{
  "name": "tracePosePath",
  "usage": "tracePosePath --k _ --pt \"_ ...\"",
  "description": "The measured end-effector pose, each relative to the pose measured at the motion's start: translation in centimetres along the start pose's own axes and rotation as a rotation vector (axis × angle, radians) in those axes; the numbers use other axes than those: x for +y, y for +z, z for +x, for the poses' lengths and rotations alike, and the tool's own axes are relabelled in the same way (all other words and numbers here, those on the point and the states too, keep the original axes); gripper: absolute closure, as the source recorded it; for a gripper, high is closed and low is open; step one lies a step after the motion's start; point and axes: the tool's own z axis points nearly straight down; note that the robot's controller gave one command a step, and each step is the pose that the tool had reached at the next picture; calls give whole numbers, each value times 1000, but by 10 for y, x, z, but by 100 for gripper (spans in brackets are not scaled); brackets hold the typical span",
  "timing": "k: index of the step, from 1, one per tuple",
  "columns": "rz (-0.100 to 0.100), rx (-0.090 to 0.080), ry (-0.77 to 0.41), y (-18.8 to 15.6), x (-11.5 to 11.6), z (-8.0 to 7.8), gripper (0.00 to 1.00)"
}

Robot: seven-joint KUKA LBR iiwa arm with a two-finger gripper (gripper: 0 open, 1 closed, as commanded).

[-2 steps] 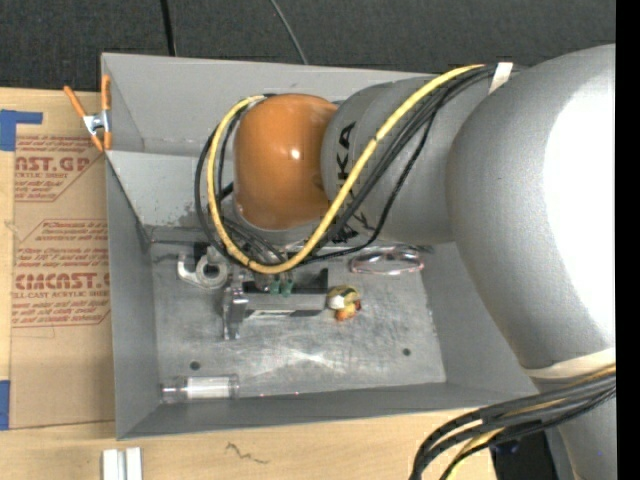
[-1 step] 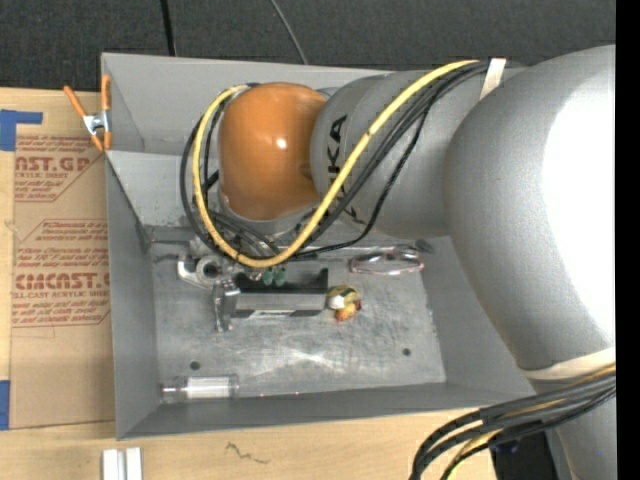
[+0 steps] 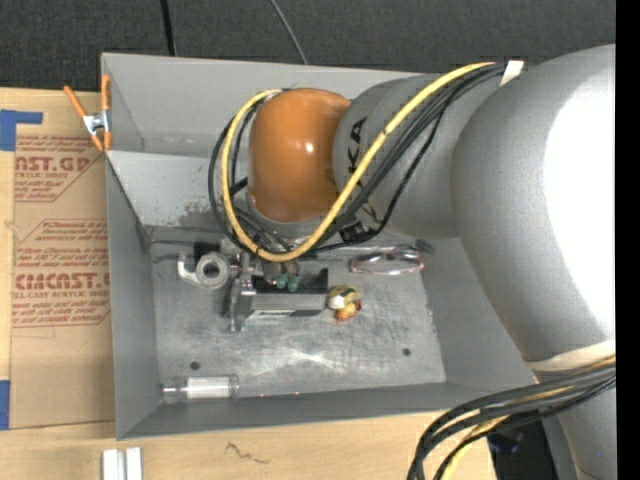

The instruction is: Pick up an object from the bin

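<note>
Under the orange wrist cover point(image 3: 295, 153), low over the grey bin point(image 3: 130, 368) floor, gripper point(image 3: 240, 298), clenched or released cannot be told, flat silvery metal piece point(image 3: 285, 313) just right of it, orange-and-white ball point(image 3: 343, 305) beyond, metal ring point(image 3: 207, 269) just left, clear tube point(image 3: 200, 388) well apart.

Silvery round fitting point(image 3: 208, 269) on bin floor, left; small orange-white ball point(image 3: 343, 304) mid-floor.

A dark grey, coarse-textured floor point(image 3: 420, 13) lies across the top of the camera view, crossed by a thin black cable point(image 3: 163, 8) and a thin pale cable point(image 3: 280, 13). A pale tan worktop point(image 3: 300, 446) runs along the bottom, evenly lit.
</note>
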Motion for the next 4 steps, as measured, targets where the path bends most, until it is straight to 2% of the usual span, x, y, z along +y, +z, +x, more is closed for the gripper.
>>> tracePosePath --k 1,2,3,4 --pt "1 -4 -89 32 -8 -5 0" --pt "-5 -7 -266 46 -9 -13 0" --pt "-16 2 -86 55 -33 -19 100" --pt "-16 2 -86 55 -33 -19 100"
